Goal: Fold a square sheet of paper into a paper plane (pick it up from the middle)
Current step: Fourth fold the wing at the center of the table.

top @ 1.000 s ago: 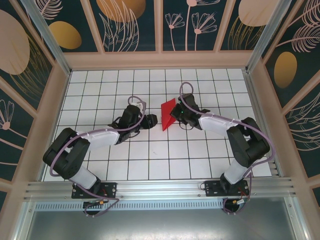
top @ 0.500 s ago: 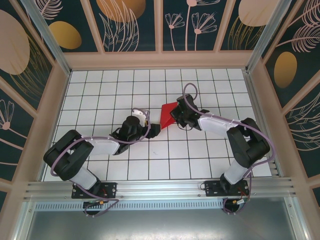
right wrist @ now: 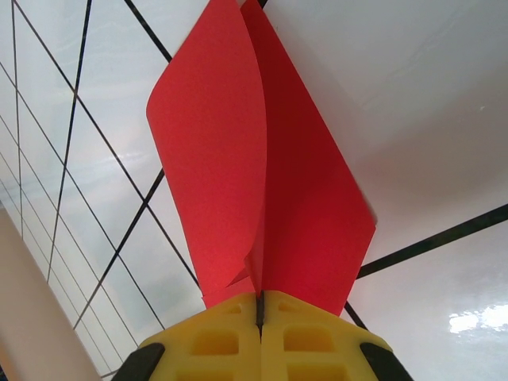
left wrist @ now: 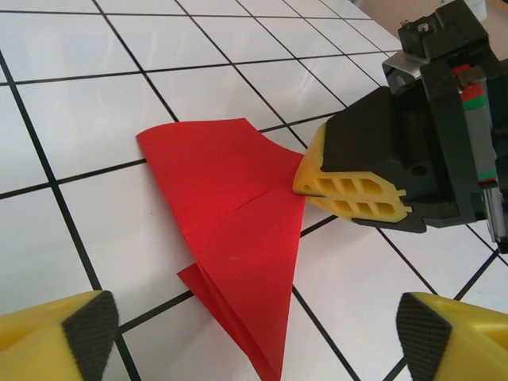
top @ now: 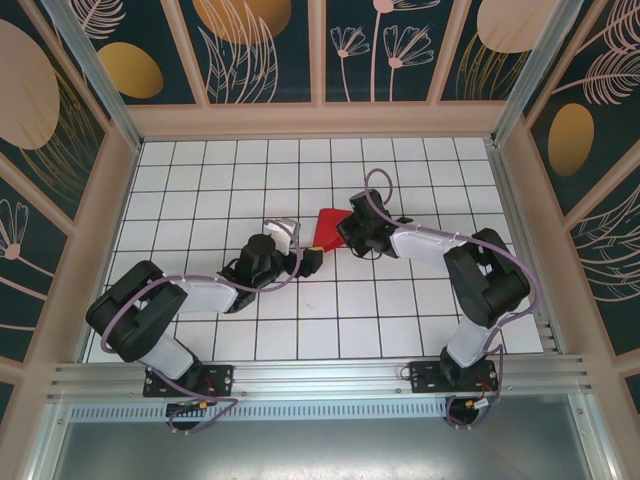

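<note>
Red paper sheet point(left wrist: 230, 230): folded into a creased wedge, resting on the white tiled table point(left wrist: 71, 135) near its centre.
Right pincer point(right wrist: 260, 305): closed on the wedge's edge.
Left pincer point(left wrist: 258, 329): open, near the wedge, not touching.

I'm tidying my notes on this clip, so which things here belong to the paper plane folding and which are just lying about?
Job in hand: creased bright red paper wedge; right gripper, shut on it; left gripper, open beside it.
Just there: white tiled tabletop; dark floral wall panels.
</note>
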Available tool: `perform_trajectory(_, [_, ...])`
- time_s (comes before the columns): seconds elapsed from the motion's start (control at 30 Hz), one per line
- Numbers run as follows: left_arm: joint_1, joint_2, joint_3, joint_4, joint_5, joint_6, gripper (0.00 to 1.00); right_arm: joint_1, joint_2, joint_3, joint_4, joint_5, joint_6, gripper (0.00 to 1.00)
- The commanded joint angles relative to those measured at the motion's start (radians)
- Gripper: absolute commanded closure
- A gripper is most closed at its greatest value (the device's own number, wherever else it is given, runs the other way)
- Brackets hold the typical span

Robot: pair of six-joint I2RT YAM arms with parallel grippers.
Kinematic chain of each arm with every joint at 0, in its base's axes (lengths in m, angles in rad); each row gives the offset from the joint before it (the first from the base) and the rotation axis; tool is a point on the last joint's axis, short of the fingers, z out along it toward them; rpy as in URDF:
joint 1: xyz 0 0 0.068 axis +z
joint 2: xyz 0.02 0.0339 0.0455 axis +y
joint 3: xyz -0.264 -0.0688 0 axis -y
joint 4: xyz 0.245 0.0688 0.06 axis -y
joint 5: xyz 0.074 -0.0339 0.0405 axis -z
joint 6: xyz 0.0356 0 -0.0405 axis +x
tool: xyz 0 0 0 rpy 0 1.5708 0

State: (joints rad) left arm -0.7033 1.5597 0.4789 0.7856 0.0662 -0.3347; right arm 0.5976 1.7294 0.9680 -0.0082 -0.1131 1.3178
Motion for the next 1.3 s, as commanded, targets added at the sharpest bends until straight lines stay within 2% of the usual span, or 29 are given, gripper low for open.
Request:
perform_trajectory(0.0, [-0.007, 0.019, -0.023, 0.120, 0.012, 0.070, 0.16, 0.001, 0.020, 0.038, -0.018, -0.018, 0.032, 1.00])
perform_trajectory(0.17, [-0.007, 0.046, -0.022, 0.165, 0.014, 0.149, 0.27, 0.002, 0.022, 0.053, -0.040, -0.010, 0.023, 1.00])
perform_trajectory(0.4, [-0.007, 0.069, 0.077, -0.035, 0.090, 0.259, 0.35, 0.021, 0.057, 0.101, -0.085, 0.010, -0.036, 1.00])
perform_trajectory(0.6, [-0.007, 0.085, 0.083, -0.067, 0.075, 0.249, 0.45, 0.026, 0.081, 0.096, -0.080, -0.027, -0.045, 1.00])
perform_trajectory(1.27, [-0.010, 0.186, 0.133, -0.114, 0.001, 0.286, 0.57, 0.037, 0.133, 0.134, -0.076, -0.139, -0.042, 1.00])
